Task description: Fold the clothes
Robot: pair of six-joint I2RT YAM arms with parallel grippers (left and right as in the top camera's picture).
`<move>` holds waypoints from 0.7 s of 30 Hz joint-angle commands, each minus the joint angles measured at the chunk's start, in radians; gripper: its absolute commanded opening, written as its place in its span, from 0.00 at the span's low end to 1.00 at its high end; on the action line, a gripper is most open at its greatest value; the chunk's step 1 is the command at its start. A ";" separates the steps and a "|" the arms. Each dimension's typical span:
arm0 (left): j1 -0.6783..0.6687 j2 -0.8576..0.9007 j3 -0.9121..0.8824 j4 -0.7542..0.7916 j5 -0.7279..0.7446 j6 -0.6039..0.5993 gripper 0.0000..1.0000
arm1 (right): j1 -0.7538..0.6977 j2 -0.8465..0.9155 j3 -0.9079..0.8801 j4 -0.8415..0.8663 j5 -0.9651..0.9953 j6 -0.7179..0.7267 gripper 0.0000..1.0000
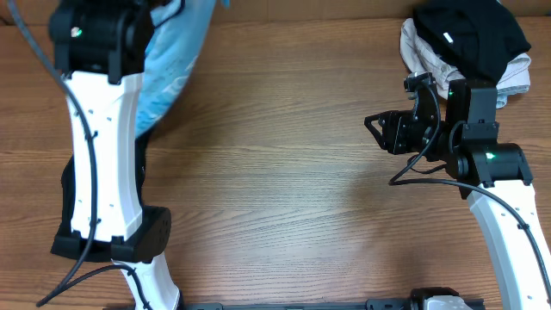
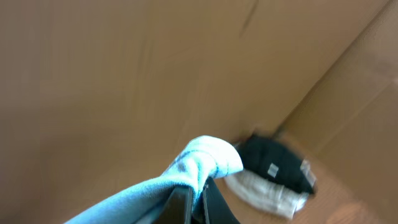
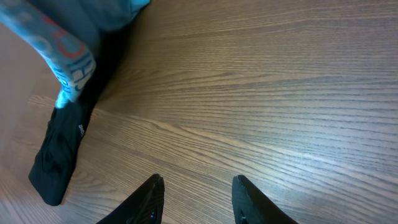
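Observation:
The light blue T-shirt (image 1: pixel 176 60) hangs at the top left of the overhead view, lifted off the table beside my left arm. In the left wrist view my left gripper (image 2: pixel 198 190) is shut on a bunched fold of the shirt (image 2: pixel 205 158). The right wrist view shows the shirt (image 3: pixel 56 37) hanging at the far left, with white lettering and a red-orange mark. My right gripper (image 1: pixel 376 127) is open and empty above bare wood at the right; its fingers (image 3: pixel 198 183) frame only table.
A pile of a black garment (image 1: pixel 469 34) on a white one (image 1: pixel 422 52) lies at the top right, behind my right arm. A dark garment (image 3: pixel 59 149) lies on the table under the hanging shirt.

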 commanded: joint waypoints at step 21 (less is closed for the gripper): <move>-0.144 -0.006 0.249 0.309 -0.191 -0.104 0.04 | 0.184 0.000 0.013 -0.063 0.012 0.005 0.52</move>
